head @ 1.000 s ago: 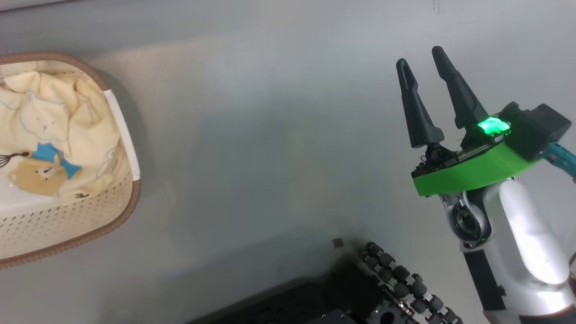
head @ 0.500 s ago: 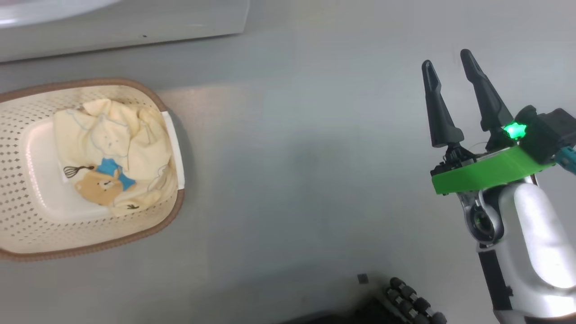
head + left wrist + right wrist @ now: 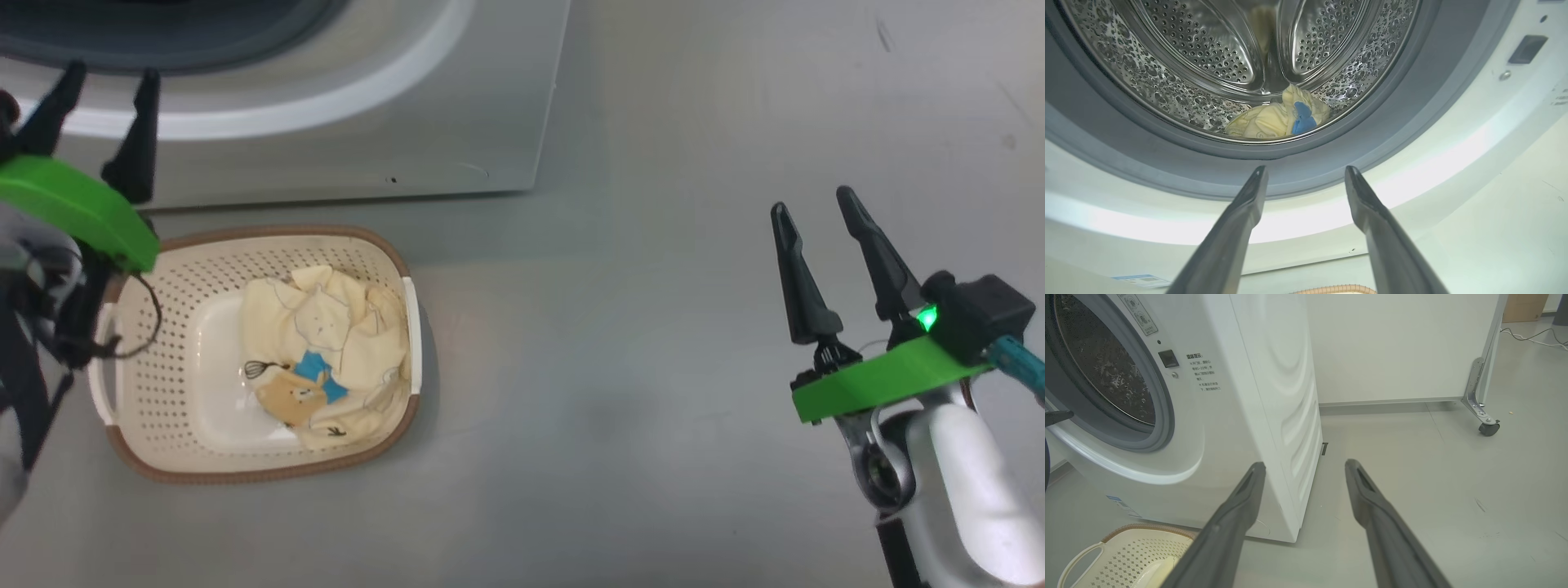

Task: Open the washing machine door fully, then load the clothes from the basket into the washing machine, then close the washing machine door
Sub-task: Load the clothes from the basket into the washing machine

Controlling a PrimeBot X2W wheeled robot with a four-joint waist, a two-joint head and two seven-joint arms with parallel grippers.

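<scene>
There is one large white front-loading washing machine (image 3: pixel 1241 396), one cream-white perforated plastic basket (image 3: pixel 171 310) with a brown rim, two cream-yellow, blue-trimmed fabric garments, the basket garment (image 3: pixel 326 359) and the drum garment (image 3: pixel 1274 120), and two dark-fingered grippers, the left gripper (image 3: pixel 113 72) and the right gripper (image 3: pixel 811 200).

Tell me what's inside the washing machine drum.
One cream-yellow garment with a blue patch lies bunched at the bottom of the steel drum. The grey gasket hides the drum's near floor, so anything lying there cannot be seen.
</scene>
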